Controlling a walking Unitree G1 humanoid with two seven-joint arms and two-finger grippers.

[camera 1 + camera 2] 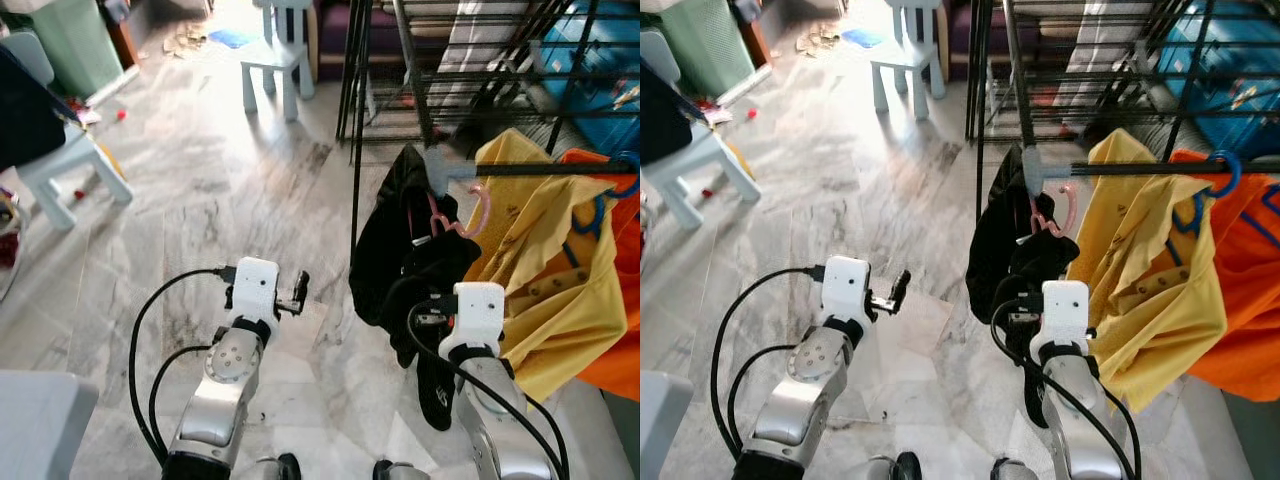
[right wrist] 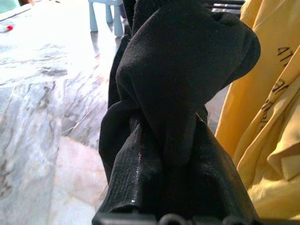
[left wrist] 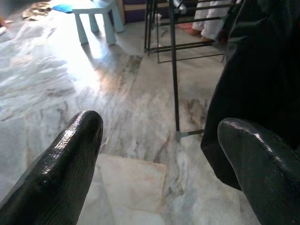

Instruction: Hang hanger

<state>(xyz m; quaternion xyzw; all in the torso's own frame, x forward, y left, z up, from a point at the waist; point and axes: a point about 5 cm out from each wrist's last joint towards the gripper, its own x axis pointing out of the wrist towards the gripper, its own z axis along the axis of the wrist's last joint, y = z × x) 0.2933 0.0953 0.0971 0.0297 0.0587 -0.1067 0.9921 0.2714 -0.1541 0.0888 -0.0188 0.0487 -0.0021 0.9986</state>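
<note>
The right claw (image 2: pixel 173 154) is clenched on a black garment (image 1: pixel 400 250) whose pink hanger (image 1: pixel 462 215) sits just below the rail (image 1: pixel 540 168), up and ahead (left claw (image 3: pixel 159 154) released, farther off).

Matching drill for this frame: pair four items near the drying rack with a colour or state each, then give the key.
1. hanger hook
2. garment on that hanger
3. shirt beside it
4. left gripper

A. yellow
B. open, holding nothing
C. pink
D. black, with the right gripper shut on it

Pairs: 1-C, 2-D, 3-A, 4-B
</note>
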